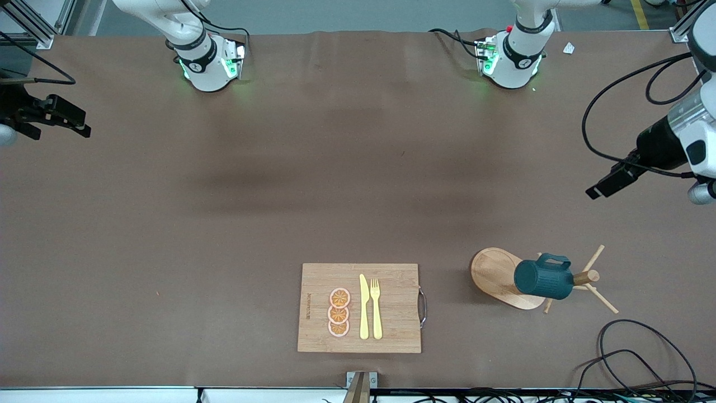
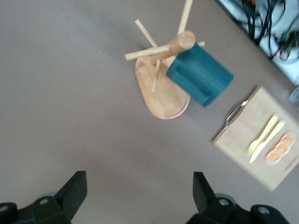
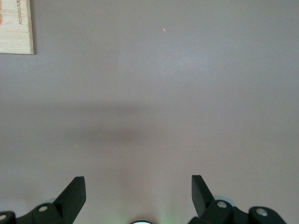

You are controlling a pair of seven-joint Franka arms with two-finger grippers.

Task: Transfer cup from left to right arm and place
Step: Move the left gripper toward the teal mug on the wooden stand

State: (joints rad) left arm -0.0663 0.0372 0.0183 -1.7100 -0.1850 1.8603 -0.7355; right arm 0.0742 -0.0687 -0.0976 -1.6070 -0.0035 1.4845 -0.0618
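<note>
The dark teal-green cup (image 1: 542, 279) hangs on its side on a peg of a wooden peg rack (image 1: 495, 274), toward the left arm's end of the table and near the front camera. The left wrist view shows the cup (image 2: 198, 74) on the rack (image 2: 161, 95) some way off from my left gripper (image 2: 140, 186), which is open and empty. In the front view the left gripper (image 1: 594, 191) hangs high over the bare table at its own end. My right gripper (image 3: 138, 186) is open and empty over bare table at the right arm's end (image 1: 78, 126).
A wooden cutting board (image 1: 391, 308) lies near the front edge at mid-table with a yellow knife (image 1: 364, 308), a yellow fork (image 1: 376, 308) and three orange slices (image 1: 339, 312). It also shows in the left wrist view (image 2: 238, 140). Black cables (image 1: 632, 352) lie near the rack.
</note>
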